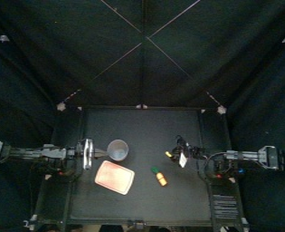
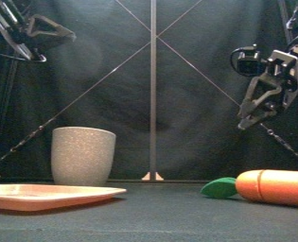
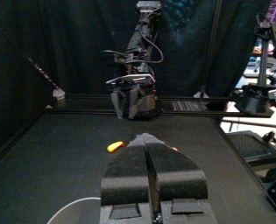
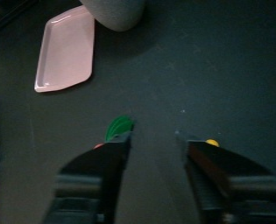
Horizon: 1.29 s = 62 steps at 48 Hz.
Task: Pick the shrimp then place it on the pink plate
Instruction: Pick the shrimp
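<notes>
1. Step in hand: the approach to the pick is judged to be under way. Nothing is held, and nothing lies on the tray.
2. Task item: a small yellow-orange toy (image 1: 181, 159) lies on the black counter (image 1: 145, 127), right of centre and just beside the right claw (image 4: 154, 145). It is taken to be the shrimp, though it is too small for its shape to be confirmed.
3. Right claw: the jaws are spread apart with nothing between them, and the claw is held above the counter. In its wrist view the small yellow-orange toy is seen just outside one jaw tip, not in the gap.
4. Left claw (image 3: 151, 147): the jaws are pressed together on nothing. The arm is raised at the left, near the cup.
5. Destination: a flat pink rectangular tray (image 2: 50, 196) lies left of centre towards the front, well apart from the shrimp. A tall grey speckled cup (image 2: 83, 156) stands just behind it.
6. Other item: an orange cylindrical toy with a green leafy end (image 2: 275, 186), read as a carrot, lies between the tray and the shrimp, nearer the front.
7. Next move: the right claw should be shifted sideways until the shrimp is centred in the gap, then lowered and closed. The carrot is to be kept clear of the jaws, and must also be passed on the carry to the tray
</notes>
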{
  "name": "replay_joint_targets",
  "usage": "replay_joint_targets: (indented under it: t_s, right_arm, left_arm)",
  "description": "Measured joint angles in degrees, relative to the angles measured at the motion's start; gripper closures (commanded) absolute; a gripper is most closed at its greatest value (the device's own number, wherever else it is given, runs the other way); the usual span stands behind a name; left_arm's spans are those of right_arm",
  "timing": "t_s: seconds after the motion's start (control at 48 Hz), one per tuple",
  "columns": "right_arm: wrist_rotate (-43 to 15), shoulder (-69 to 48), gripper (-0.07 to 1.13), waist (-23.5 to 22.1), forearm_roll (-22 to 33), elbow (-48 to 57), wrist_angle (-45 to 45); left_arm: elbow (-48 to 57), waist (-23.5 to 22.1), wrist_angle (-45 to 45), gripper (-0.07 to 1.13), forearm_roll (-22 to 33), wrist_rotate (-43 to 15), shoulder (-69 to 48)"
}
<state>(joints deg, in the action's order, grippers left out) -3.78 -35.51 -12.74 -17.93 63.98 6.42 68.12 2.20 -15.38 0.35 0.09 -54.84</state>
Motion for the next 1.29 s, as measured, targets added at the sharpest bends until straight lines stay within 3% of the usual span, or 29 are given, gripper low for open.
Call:
replay_joint_targets:
  t_s: [0.438,0.771,1.042,1.292]
  right_arm:
    - [0.0,6.8,0.06,-1.1,1.1,3.6,0.4]
    - [0.0,19.6,0.06,-5.4,1.6,-0.9,0.4]
    - [0.0,24.8,0.07,-6.2,1.9,-3.8,0.8]
    - [0.0,25.3,0.22,-6.3,1.8,-4.0,1.0]
  left_arm:
    - [-0.1,0.1,0.0,1.06,0.0,0.1,-0.1]
    - [0.1,0.0,0.1,1.06,0.1,0.1,0.0]
    - [0.5,-0.2,0.0,1.06,0.0,0.1,0.1]
    - [0.7,-0.3,0.0,1.06,0.0,0.0,0.1]
